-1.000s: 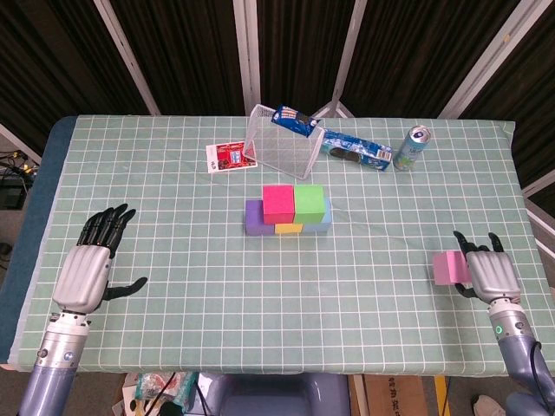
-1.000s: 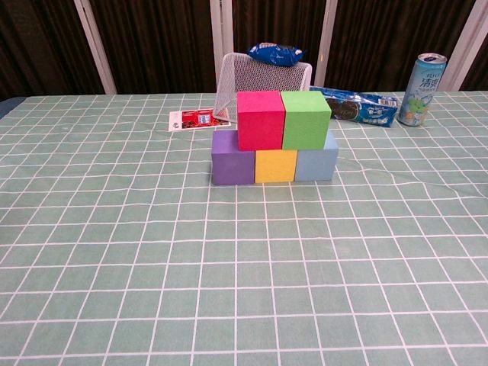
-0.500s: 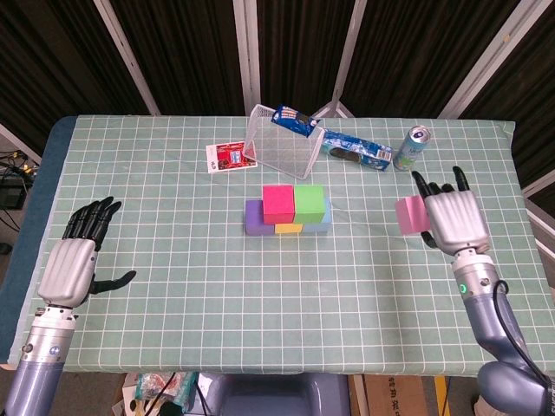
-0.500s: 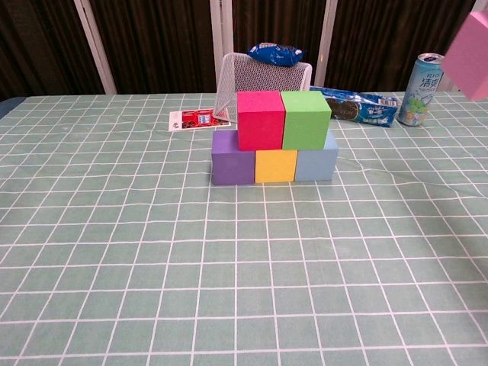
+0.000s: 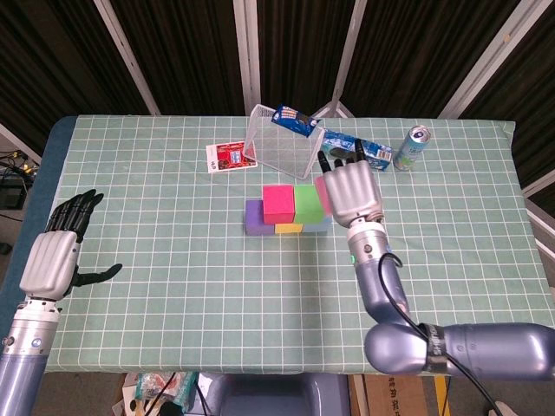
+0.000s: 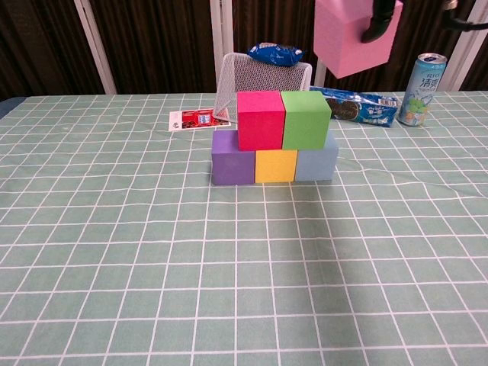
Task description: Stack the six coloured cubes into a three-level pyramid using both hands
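From your head view, the right hand [image 5: 350,192] hides most of the pale pink foam cube [image 5: 321,192]. Chest view cuts the pink cube's top off, showing only dark fingers [image 6: 377,23], probably the thumb.

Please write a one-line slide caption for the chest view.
Pink cube, gripped by the right hand, hangs above the green cube of the two-level stack.

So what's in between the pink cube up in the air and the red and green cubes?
Nothing, just air. In the chest view the pink cube, held by the right hand, hangs above the green cube with an open gap below it.
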